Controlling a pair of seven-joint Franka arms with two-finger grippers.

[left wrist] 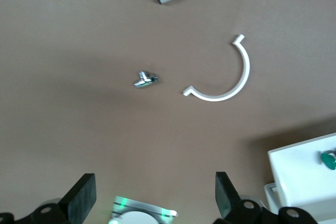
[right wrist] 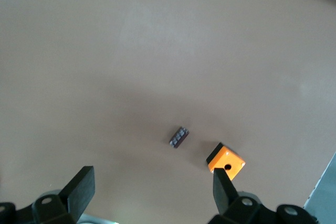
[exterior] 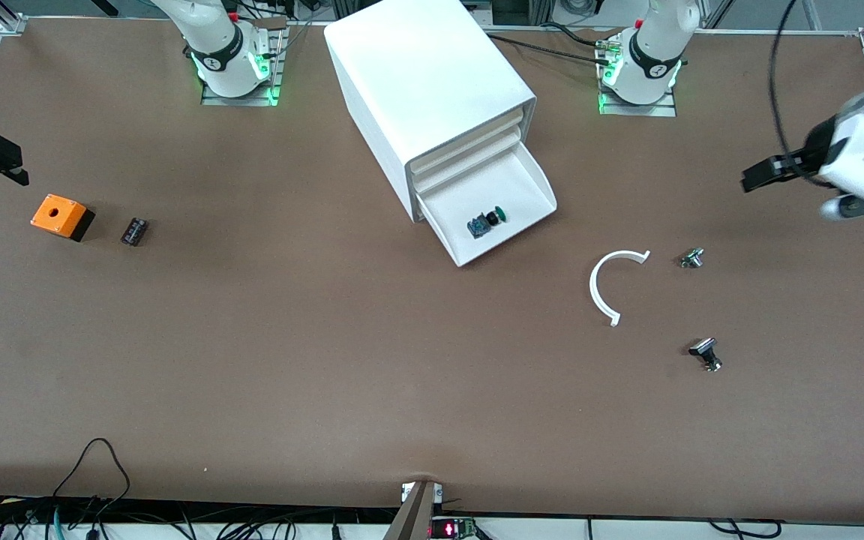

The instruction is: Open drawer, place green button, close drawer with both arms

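Front view: drawer (exterior: 529,184) open, button (exterior: 487,222) inside; left gripper (left wrist: 152,195) and right gripper (right wrist: 151,192) fingers wide.

An orange box with a hole (exterior: 58,214) is seen on the table toward the right arm's end, with a small black block (exterior: 133,231) just beside it. Toward the left arm's end, a white curved plastic piece (exterior: 610,283) is laid flat; a small silver part (exterior: 692,258) is found near it, and a black-and-silver flat-headed part (exterior: 706,353) nearer the front camera.
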